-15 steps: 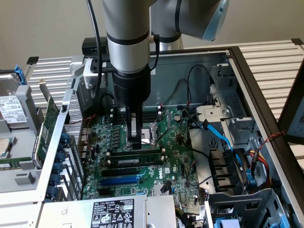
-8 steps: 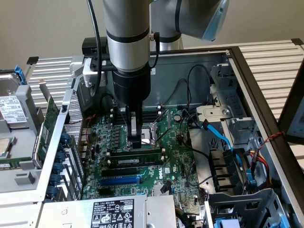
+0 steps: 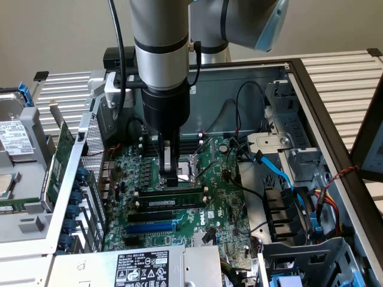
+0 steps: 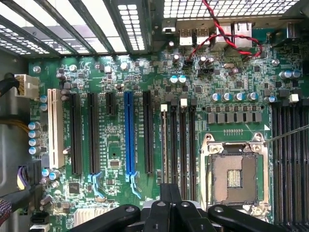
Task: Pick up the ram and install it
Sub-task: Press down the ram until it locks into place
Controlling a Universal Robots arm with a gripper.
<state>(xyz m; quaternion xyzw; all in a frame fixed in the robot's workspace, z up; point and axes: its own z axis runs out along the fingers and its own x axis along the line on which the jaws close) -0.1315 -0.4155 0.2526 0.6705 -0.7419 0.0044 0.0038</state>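
Now | computer case: motherboard inside | end effector clenched, clear of ram seated in slot

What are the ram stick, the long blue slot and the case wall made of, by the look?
The ram: green circuit board, matte, with dark chips, seated in a slot under the shut end effector. The blue slot: likely moulded plastic, even colour with a slight sheen. The case wall: looks like grey sheet metal, flat and dull.

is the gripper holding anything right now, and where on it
Nothing is held. The gripper is shut, its tips in the air, clear of the ram, which lies along its slot on the motherboard.
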